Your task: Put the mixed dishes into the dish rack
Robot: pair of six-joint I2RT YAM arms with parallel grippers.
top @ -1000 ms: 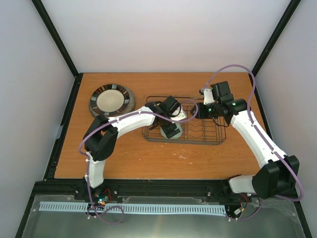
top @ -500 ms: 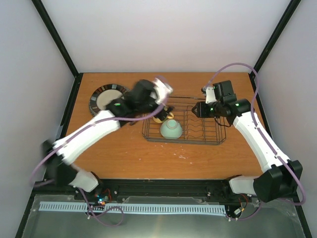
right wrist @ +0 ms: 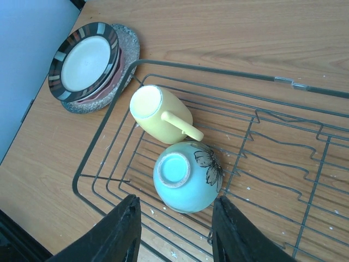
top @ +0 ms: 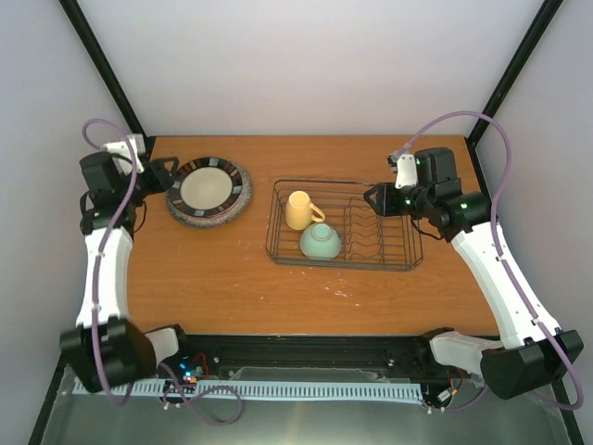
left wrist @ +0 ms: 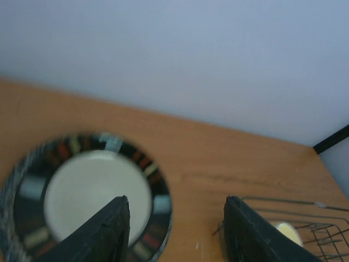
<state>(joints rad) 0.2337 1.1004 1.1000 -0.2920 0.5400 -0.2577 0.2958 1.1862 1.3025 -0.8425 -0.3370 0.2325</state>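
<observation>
The dish rack (top: 389, 243) stands mid-table, a black wire frame. In its left end a yellow mug (top: 299, 209) rests upside down, and a mint-green bowl (top: 321, 241) rests upside down in front of it. A stack of plates (top: 209, 189), with the cream striped-rim plate on top, sits on the table left of the rack. My left gripper (top: 163, 172) hovers at the stack's left edge, open and empty; its wrist view shows the top plate (left wrist: 87, 194) under its left finger (left wrist: 109, 229). My right gripper (right wrist: 174, 234) hangs open above the rack, the bowl (right wrist: 188, 177) just ahead of it.
The rack's right half (right wrist: 283, 142) holds only bare prongs. Black frame posts and pale walls close in the table on the left, right and back. The wooden tabletop (top: 278, 292) stretches in front of the rack to the near edge.
My left arm has left the bowl in the rack and swung far left to the plate stack. The mug and bowl now lie uncovered. My right gripper has risen slightly.
</observation>
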